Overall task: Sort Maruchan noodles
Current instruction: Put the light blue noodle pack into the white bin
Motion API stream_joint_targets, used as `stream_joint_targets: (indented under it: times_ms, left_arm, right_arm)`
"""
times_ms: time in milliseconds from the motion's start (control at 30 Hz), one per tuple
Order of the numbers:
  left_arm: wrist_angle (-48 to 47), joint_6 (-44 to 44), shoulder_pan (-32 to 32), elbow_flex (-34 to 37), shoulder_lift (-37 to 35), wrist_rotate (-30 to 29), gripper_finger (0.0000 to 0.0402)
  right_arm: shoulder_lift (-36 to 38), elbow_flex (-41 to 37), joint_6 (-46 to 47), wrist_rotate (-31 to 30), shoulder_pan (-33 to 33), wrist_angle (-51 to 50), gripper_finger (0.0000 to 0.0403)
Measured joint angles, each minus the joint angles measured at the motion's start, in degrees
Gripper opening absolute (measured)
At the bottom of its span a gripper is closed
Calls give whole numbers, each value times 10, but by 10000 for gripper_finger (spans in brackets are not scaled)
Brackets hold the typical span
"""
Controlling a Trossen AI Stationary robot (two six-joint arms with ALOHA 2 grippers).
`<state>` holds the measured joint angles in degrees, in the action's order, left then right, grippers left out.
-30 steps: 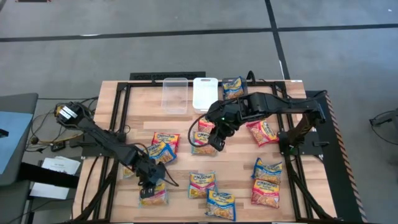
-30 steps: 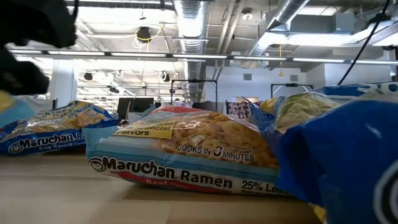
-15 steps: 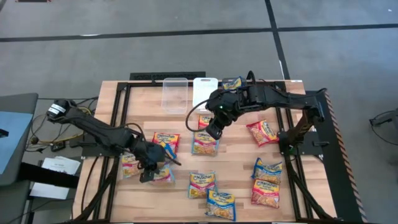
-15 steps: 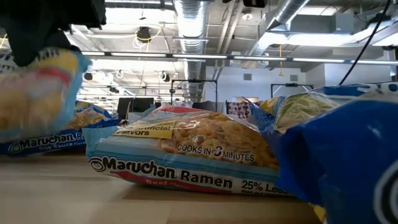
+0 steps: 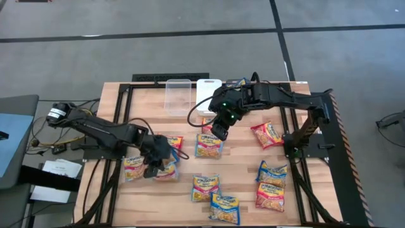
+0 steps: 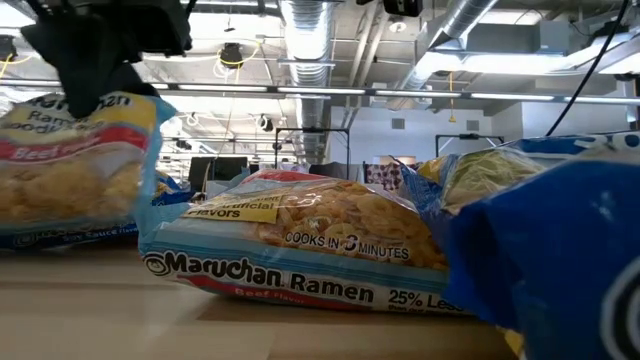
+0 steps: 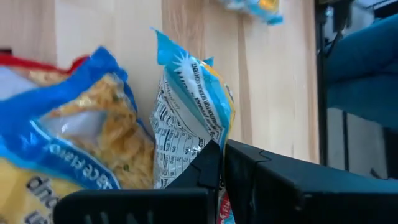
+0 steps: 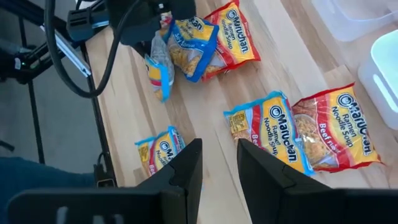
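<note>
Several Maruchan noodle packets lie flat on the wooden table (image 5: 240,164). One red-banded beef packet (image 6: 75,160) hangs from my left gripper (image 5: 157,166), which is shut on it at the table's left side; the right wrist view shows this packet (image 8: 160,71) too. My right gripper (image 5: 217,133) hovers open over two packets (image 5: 207,145) at mid-table, with nothing between its fingers (image 8: 186,168). Next to the held packet, one packet (image 5: 134,169) and a red one (image 5: 169,144) rest flat on the wood. My left gripper pinches the packet's upper end (image 7: 198,152) between its two shut fingers, coming from above at a slant. The packet hangs upright below the fingers, its blue sealed end (image 7: 180,62) away from them. In the low view it is clear of the table.
A clear bin (image 5: 178,95) and a white bin (image 5: 207,94) stand at the far edge. More packets lie at the right (image 5: 266,134), the near right (image 5: 272,183) and near the front (image 5: 215,196). Bare wood shows between the two arms.
My left gripper has risen and swung from the near left toward the far edge, staying shut on the beef packet. The packet has come up off the table and now hangs from the fingers. My right gripper has drifted slightly toward the far edge.
</note>
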<state>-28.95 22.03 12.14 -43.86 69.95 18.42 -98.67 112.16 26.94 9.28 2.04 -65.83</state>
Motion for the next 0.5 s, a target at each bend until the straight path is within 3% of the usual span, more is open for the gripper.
stream_joint_targets:
  times_ms: [167,500]
  left_arm:
    - [36,-3,-9,-2,0,24,0]
    - [36,-10,-13,-50,0,11,0]
  right_arm:
    - [0,0,-3,64,-5,-8,125]
    - [0,0,-77,60,-65,5,125]
